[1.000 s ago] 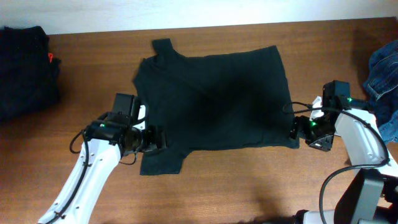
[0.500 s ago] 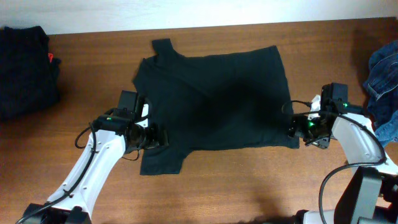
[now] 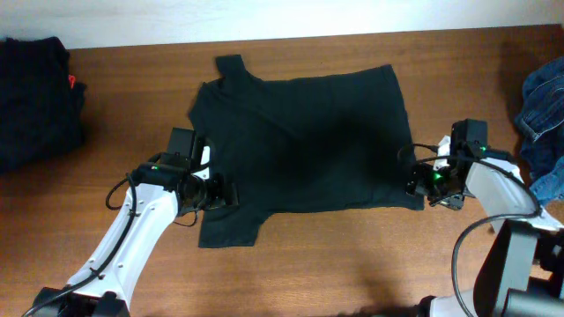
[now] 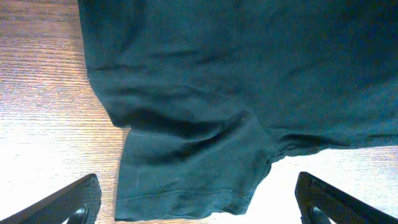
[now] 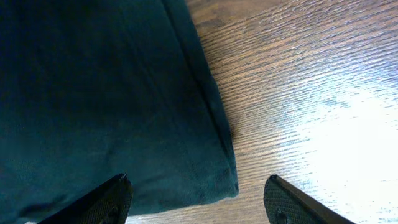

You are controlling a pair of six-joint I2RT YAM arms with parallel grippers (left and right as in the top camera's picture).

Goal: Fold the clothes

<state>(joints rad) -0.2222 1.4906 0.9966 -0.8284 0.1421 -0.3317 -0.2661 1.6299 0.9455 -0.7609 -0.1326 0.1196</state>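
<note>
while the black t-shirt [image 3: 308,145] lies spread flat on the table [image 3: 352,264], the left gripper [image 3: 222,194] sits by its lower sleeve, jaws wide apart and empty. the right gripper [image 3: 417,183] is at the opposite hem corner, jaws apart too, gripping nothing. there's a dark pile [image 3: 35,97] far left and blue denim [image 3: 542,106] far right.

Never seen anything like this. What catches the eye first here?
A black T-shirt lies spread flat in the middle of the wooden table. The left end effector is open beside one sleeve, and the right end effector is open at a corner of the hem. A dark pile of clothes sits at the table's far left edge, and a blue denim garment at its right edge.
</note>
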